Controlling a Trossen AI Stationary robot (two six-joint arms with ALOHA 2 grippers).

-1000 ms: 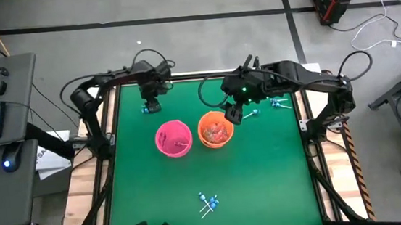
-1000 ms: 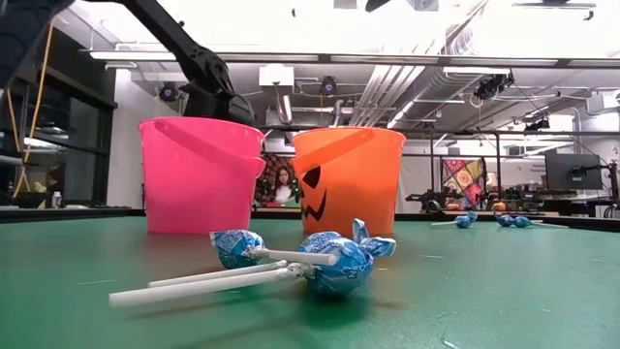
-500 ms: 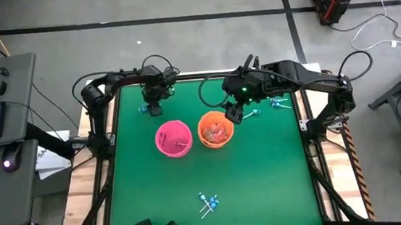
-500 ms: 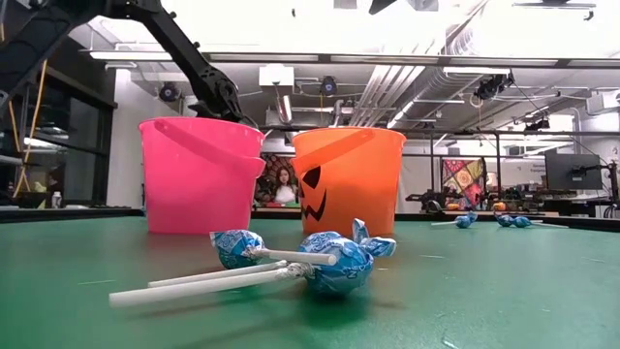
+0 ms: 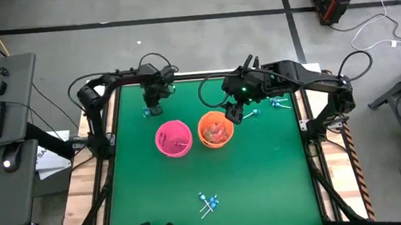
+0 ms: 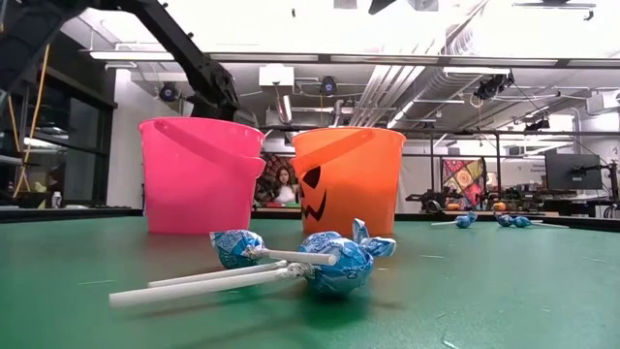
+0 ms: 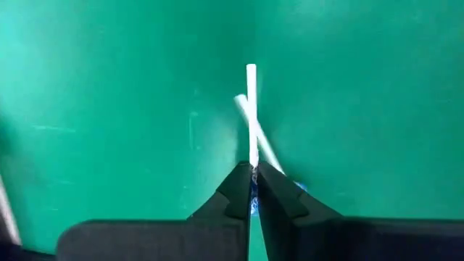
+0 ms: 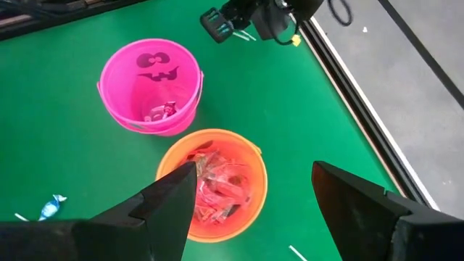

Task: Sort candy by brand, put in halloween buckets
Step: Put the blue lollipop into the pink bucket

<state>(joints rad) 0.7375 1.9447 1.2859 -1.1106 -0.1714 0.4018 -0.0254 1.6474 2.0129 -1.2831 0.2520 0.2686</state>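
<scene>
Two round plastic pails sit mid green surface (image 5: 263,165): bright pink pail (image 5: 173,139) left, orange pail (image 5: 215,129) close beside it on the right, holding red-and-clear wrapped pieces (image 8: 214,185). Left gripper (image 5: 154,109), at the far left edge beyond the pink pail, fingers (image 7: 235,192) pinched on a white lollipop stick (image 7: 251,109). Right gripper (image 5: 231,115) hovers above the orange pail's far rim, fingers spread, holding nothing. Blue-wrapped lollipops (image 5: 208,202) lie at the near edge, more (image 5: 280,103) far right.
</scene>
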